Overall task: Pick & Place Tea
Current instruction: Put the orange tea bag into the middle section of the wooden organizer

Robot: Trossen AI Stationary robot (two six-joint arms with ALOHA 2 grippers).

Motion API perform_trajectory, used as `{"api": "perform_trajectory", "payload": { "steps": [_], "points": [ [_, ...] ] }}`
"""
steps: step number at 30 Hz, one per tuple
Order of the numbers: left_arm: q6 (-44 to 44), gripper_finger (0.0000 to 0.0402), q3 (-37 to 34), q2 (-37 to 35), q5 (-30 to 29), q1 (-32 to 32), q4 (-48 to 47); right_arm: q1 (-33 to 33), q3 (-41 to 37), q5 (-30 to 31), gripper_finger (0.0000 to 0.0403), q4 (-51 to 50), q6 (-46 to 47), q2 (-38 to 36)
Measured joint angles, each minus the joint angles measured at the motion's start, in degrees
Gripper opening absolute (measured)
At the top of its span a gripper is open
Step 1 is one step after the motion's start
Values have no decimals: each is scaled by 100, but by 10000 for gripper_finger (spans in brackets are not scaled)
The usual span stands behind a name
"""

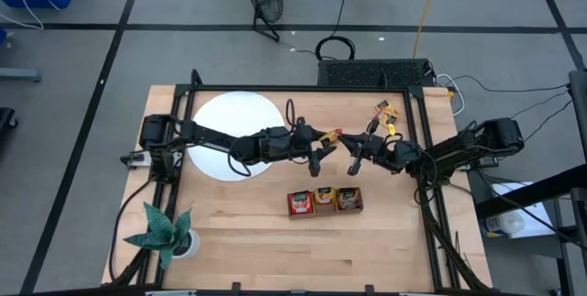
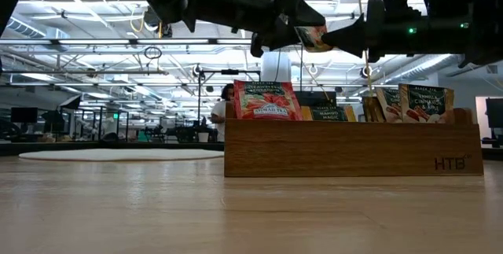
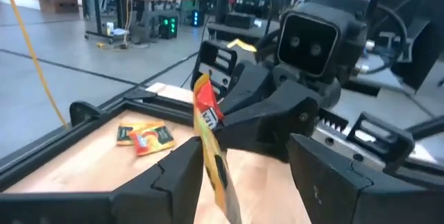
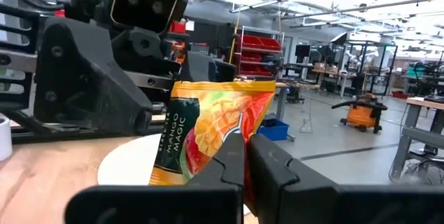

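Note:
One tea sachet (image 4: 201,127), orange-yellow with "Mango Magic" on it, hangs in the air over the middle of the table (image 1: 336,135). My right gripper (image 4: 246,144) is shut on it, reaching in from the right. My left gripper (image 3: 244,148) comes level from the left and is open, one finger on either side of the sachet's free end (image 3: 207,116). More tea stands upright in the brown wooden tray (image 1: 326,201). A few loose sachets (image 1: 385,117) lie flat at the far right. My right gripper pinches the sachet between its two fingers at the side nearest it (image 4: 232,137). The fingers come level from the table's right. The sachet stands on edge, its print running upward, lifted clear of the table. My left gripper: whether its finger (image 3: 184,168) touches the sachet, I cannot tell.
A white disc (image 1: 234,136) lies on the table under my left arm. A green plant in a white pot (image 1: 165,232) stands at the near left corner. Black frame rails (image 1: 422,113) border the table.

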Motion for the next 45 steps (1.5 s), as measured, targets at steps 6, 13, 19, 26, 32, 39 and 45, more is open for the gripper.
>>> {"api": "perform_trajectory", "payload": {
  "steps": [6,13,19,26,32,39,45],
  "points": [
    [223,211,4,-272,17,-28,-702,0,0,16,0,-42,-2,0],
    [304,210,4,-362,-33,-95,-851,0,0,17,0,-38,-2,0],
    [360,109,1,-362,-3,-94,-1158,0,0,-26,0,-44,15,0],
    [896,6,29,-417,107,-62,-1504,3,-1,-25,11,-260,346,-3],
    [893,3,314,-924,-661,-106,-3094,2,-2,-42,35,-513,494,-2],
    [441,2,1386,-1284,-792,-291,-5794,2,-24,-25,41,-584,494,-4],
    [-189,1,3275,-521,-625,-407,-8342,7,-28,456,42,-853,243,-168]
  ]
}}
